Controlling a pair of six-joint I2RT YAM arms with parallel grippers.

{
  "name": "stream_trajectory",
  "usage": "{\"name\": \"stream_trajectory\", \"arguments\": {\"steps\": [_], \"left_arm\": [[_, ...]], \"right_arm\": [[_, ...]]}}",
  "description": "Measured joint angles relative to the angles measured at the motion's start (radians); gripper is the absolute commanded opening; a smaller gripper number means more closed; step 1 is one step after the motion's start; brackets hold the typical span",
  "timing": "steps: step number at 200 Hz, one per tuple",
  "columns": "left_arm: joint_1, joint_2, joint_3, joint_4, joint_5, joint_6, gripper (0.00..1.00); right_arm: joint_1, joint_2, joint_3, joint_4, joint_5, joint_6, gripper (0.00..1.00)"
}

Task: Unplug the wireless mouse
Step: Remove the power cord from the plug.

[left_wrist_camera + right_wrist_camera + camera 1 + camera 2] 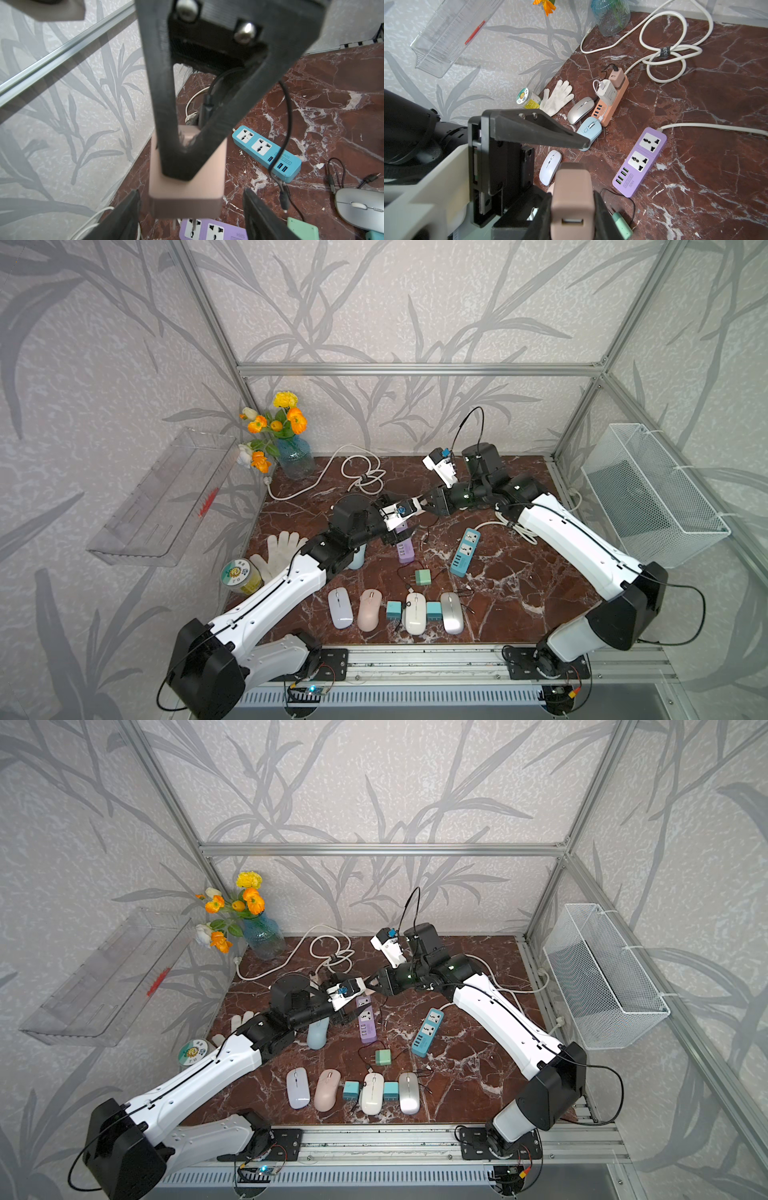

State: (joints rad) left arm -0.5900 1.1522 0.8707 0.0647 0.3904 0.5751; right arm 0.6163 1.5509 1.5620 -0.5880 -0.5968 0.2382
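Hanging clear of the desk [519, 593], the adapter [572, 187] is sitting clenched in the right pincer [572, 204]. Its prongs are pointing down at the purple strip [214, 230] just below, without touching the sockets. The left pincer [191, 192] is closing, one finger on each side of the adapter with a gap both ways. A thin black cord [287, 124] is trailing out from among the right pincer's fingers and dangling, its small plug hanging free in the air. Whether its other end is seated in the adapter I cannot tell. A silver mouse [357, 209] is lying on the desk nearby, not joined to that cord.

I am judging the adapter to be light, rigid and smooth-sided, so it is likely asking for a squeeze across its broad flat faces, away from the prongs and the port. The cord is looking limp and flimsy. I am thinking the safe hold is the moulded plug, not the wire, pulling straight along the port.
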Motion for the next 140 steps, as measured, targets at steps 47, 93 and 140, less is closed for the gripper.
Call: {"name": "stream_trajectory", "arguments": {"steps": [47,93,140], "left_arm": [[-0.014,0.018,0.000,0.029,-0.004,-0.013,0.56],[-0.020,0.018,0.000,0.046,-0.020,-0.019,0.37],[-0.022,0.018,0.000,0.052,-0.033,-0.014,0.03]], "right_arm": [[0.029,0.024,0.000,-0.001,-0.014,0.000,0.07],[0.037,0.035,0.002,0.001,-0.015,0.009,0.07],[0.037,0.035,0.002,0.007,-0.014,0.024,0.31]]}}
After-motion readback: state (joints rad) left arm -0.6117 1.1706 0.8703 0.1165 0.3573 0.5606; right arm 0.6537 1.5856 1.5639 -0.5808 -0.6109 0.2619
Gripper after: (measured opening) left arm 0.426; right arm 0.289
